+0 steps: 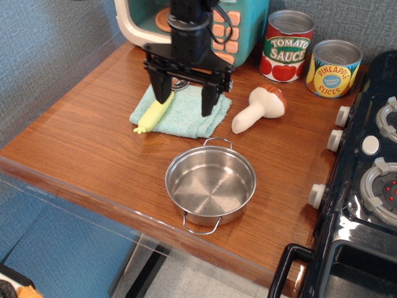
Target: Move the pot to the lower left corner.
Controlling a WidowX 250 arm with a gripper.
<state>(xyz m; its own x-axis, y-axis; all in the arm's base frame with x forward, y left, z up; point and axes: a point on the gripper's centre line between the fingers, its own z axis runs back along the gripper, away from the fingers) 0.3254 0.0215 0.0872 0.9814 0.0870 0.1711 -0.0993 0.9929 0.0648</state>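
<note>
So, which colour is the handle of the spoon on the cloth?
The spoon handle is yellow, seen in the only view, observation.image.

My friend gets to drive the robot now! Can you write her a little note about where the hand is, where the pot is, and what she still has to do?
Hand: open, empty, hanging over the green cloth behind the pot.
Pot: empty, upright, near the front edge of the counter, about mid-width, with nothing touching it.
Lower left corner: bare wood.
Done: nothing yet; the pot is not gripped.
Left: bring the hand to the pot, probably grab its rim or a handle, then move it left to the corner.
</note>
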